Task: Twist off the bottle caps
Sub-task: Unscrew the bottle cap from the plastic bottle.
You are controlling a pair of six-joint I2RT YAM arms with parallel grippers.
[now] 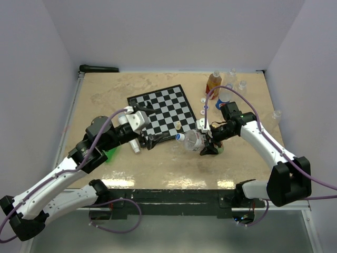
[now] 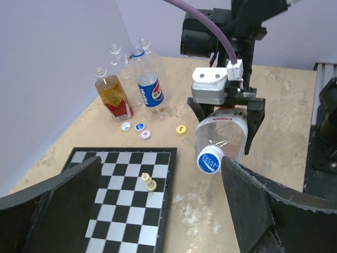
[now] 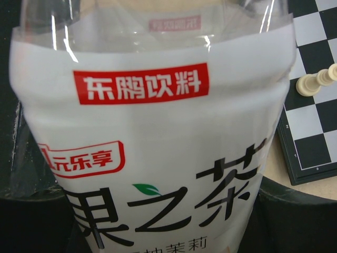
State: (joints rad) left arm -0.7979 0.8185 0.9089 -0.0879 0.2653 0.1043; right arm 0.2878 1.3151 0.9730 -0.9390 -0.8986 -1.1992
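Note:
My right gripper is shut on a clear bottle with a white label, held on its side above the table. The bottle's blue cap is on its neck and points at my left gripper. The left gripper is wide open with nothing between its fingers. The cap sits well ahead of its fingers, a good gap away. In the right wrist view the bottle's label fills much of the frame, and the jaws show on both sides at the bottom.
A chessboard lies mid-table with a pale chess piece on it. An orange-labelled bottle, a Pepsi bottle and clear uncapped bottles stand at the back right, with loose caps and a yellow cap nearby. A white tube lies under my left arm.

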